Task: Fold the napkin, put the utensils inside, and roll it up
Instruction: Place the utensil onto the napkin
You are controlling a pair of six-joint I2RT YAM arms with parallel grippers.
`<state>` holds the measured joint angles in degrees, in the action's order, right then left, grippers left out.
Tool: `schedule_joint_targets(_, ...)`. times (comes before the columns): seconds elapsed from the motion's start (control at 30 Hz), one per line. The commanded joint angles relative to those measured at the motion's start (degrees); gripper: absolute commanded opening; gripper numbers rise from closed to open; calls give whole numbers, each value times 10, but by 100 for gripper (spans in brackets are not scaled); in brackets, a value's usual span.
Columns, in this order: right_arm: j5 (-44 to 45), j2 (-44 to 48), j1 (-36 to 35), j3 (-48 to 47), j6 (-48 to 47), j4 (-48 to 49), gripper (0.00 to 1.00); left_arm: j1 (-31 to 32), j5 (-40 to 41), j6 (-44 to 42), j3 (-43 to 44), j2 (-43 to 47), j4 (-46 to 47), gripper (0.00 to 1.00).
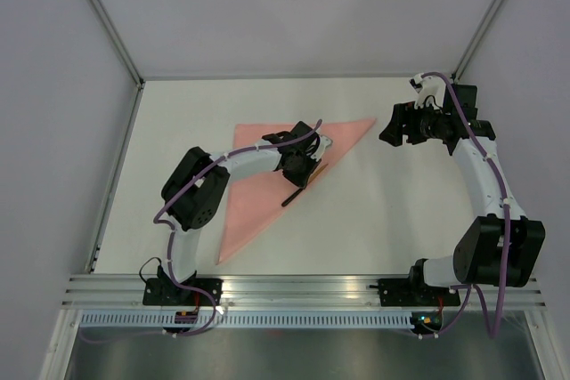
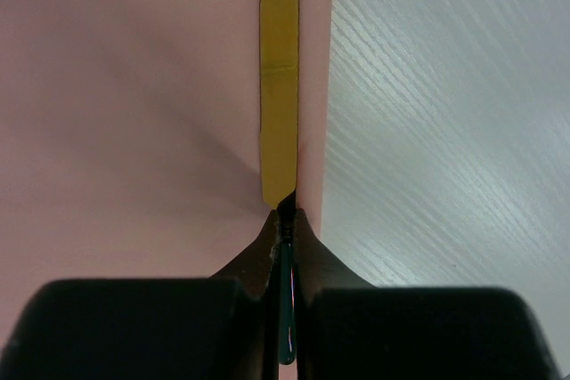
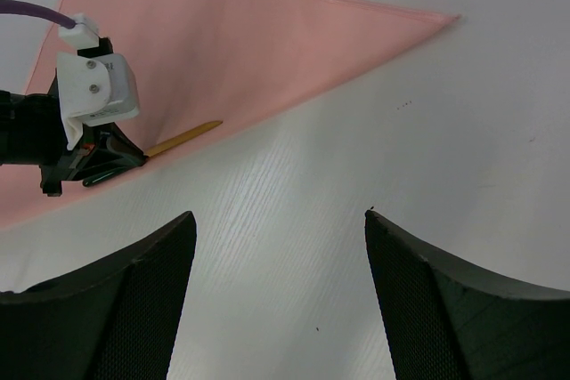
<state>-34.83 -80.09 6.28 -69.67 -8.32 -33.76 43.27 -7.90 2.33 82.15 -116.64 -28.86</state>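
Note:
The pale pink napkin (image 1: pixel 245 211) lies folded into a triangle on the white table, its long edge running from far right to near left. My left gripper (image 1: pixel 305 175) is over that edge, shut on the utensil (image 1: pixel 294 193) at its black handle. In the left wrist view the yellow blade (image 2: pixel 278 86) points away from the gripper (image 2: pixel 287 215), over the napkin (image 2: pixel 134 113) just inside its edge. The right gripper (image 1: pixel 401 126) hangs open and empty over bare table, right of the napkin's far corner. Its wrist view shows the napkin (image 3: pixel 223 51), the utensil (image 3: pixel 183 138) and the open right gripper (image 3: pixel 279 215).
The white table (image 1: pixel 392 211) is walled at the back and both sides by grey panels with metal posts (image 1: pixel 107 20). An aluminium rail (image 1: pixel 294 287) carrying both arm bases runs along the near edge.

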Motion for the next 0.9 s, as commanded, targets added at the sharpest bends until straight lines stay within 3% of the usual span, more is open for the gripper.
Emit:
schedule_joint_targets(0.0, 6, 5, 3, 3, 3, 11, 82, 5, -2, 12, 16, -13, -14, 3)
schedule_joint_targets(0.13, 6, 4, 3, 5, 1, 11, 82, 6, -2, 13, 18, -15, -17, 10)
schedule_joint_targets(0.33, 4, 4, 4, 5, 1, 10, 82, 7, 3, 14, 24, -10, -21, 33)
schedule_joint_targets(0.5, 3, 3, 3, 3, 2, 9, 82, 7, 8, 19, 34, 5, -24, 43)
schedule_joint_targets(0.87, -6, -2, 3, -2, 6, 8, 82, 2, 45, 51, 54, 84, -23, 53)
